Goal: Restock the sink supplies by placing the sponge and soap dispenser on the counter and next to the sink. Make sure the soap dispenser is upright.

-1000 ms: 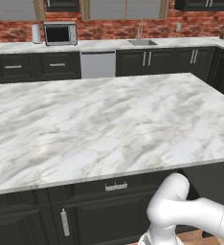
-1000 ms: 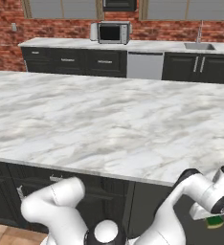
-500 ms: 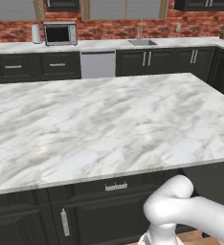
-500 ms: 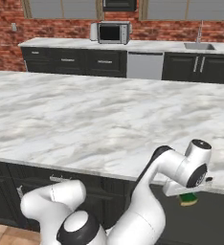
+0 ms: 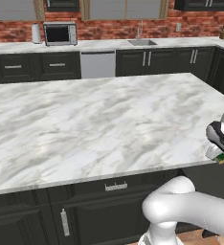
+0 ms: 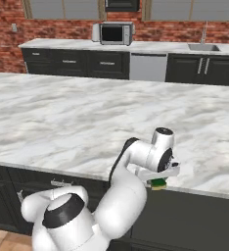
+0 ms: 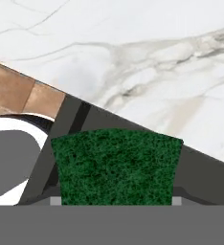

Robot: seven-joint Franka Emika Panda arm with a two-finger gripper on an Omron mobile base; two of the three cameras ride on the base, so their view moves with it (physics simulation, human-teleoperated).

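Observation:
My gripper is shut on the sponge, a yellow block with a dark green scouring layer. It hangs at the near edge of the marble island, just above the top's level. In the left base view the gripper and the sponge sit at the far right edge. In the hand view the sponge's green face sits between the fingers. The sink with its thin faucet lies far off in the back counter, also seen as the sink. The soap dispenser is out of view.
The broad marble island stands between me and the back counter. A microwave and a paper towel roll stand on that counter, above dark cabinets and a dishwasher. Below the hand lies a dark surface, with brown floor tiles off to the left.
The arm has swung the sponge up and leftward along the island's near edge, from low beside the cabinets to just above the worktop's level. The base has not moved.

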